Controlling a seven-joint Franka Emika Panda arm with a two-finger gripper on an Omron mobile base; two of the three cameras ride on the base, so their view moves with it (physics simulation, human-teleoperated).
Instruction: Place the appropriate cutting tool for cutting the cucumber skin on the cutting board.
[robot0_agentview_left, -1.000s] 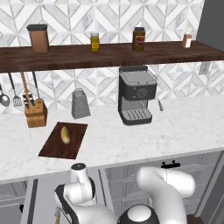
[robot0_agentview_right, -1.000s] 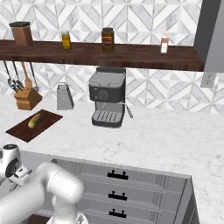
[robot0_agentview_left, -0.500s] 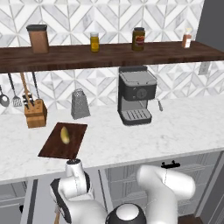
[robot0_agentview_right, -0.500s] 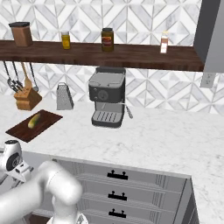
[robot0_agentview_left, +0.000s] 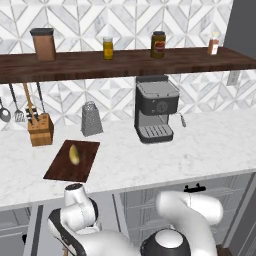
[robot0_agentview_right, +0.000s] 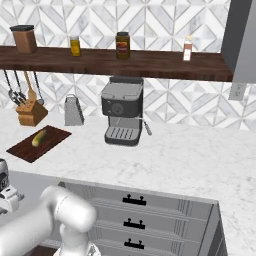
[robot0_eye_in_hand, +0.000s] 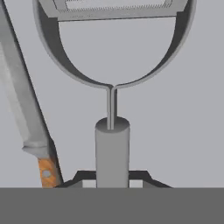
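Hand view: the peeler (robot0_eye_in_hand: 112, 87) fills the centre of the frame, forked head at the top, straight handle running down to the bottom edge. The gripper (robot0_eye_in_hand: 112, 177) sits at the handle's lower end, its dark tips just showing on either side. Whether the fingers are pressed against the handle cannot be told. A knife (robot0_eye_in_hand: 26, 109) with an orange-brown handle lies just beside the peeler, along the left edge of the frame.

Left base view: the cutting board (robot0_agentview_left: 60, 170) lies on the counter (robot0_agentview_left: 200, 150) at centre left, with the cucumber (robot0_agentview_left: 74, 154) resting on its upper middle. The arm is folded low, below the counter's front edge.

Risks, as judged: a grasp this far down the handle could let the head droop or the tool pivot on lifting. Any sideways drift to the left would strike the knife. Rising to the counter, the hand must clear the overhanging front edge.

Open room: the board's lower half is bare. A knife block (robot0_agentview_left: 40, 130) and grater (robot0_agentview_left: 91, 119) stand behind it, near but apart.
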